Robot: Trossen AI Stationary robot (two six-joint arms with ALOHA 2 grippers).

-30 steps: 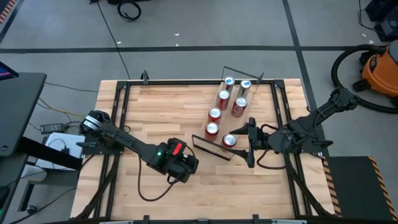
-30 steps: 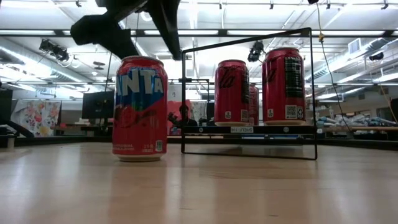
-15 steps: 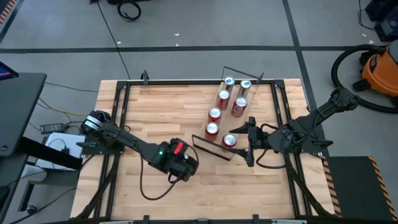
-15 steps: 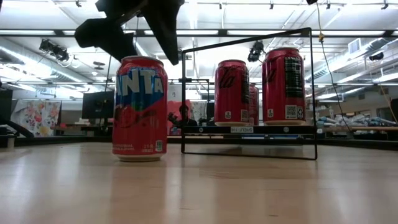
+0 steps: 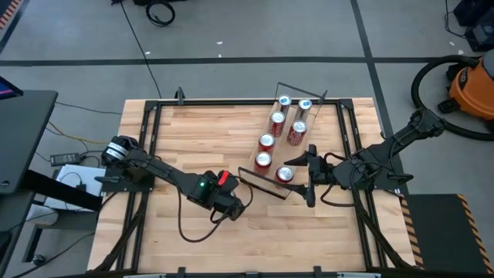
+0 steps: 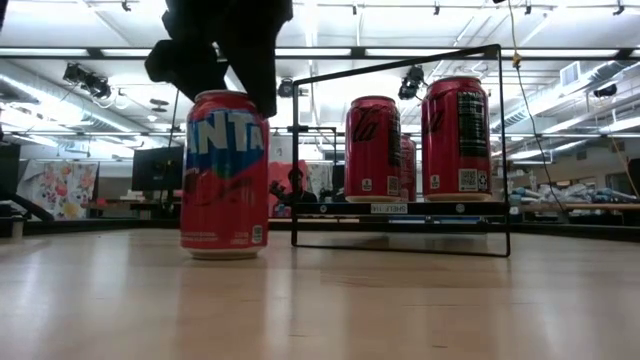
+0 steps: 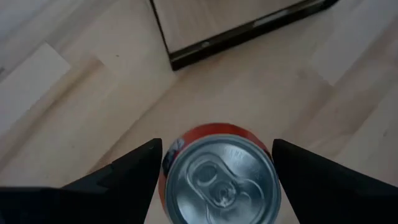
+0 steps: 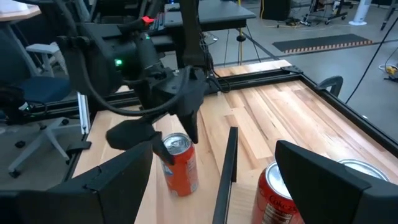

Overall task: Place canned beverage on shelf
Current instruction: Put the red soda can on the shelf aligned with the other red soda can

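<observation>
A red Fanta can [image 6: 225, 175] stands upright on the wooden tabletop, just before the shelf's near end. My left gripper [image 7: 216, 149] hangs over it, pointing steeply down. It is open, one finger on each side of the can's silver top [image 7: 217, 180], and shows no clear contact. The shelf [image 7: 217, 18] is a light-wood board in a thin black wire frame and carries several red cans [image 5: 266, 142]. My right gripper [image 5: 309, 177] waits open beside the shelf's near end, facing the nearest shelf can [image 8: 280, 193].
The black wire frame [image 6: 400, 55] rises above the shelf board. A black metal rail frame [image 5: 147, 147] edges the tabletop. Bare wood lies to the left of the shelf and toward the table's near edge. An orange vacuum [image 5: 475, 89] stands on the floor at the right.
My left gripper has rolled about its own axis over the Fanta can, so its fingers now stand more squarely on either side of the can's top. The can and my right arm have kept still.
</observation>
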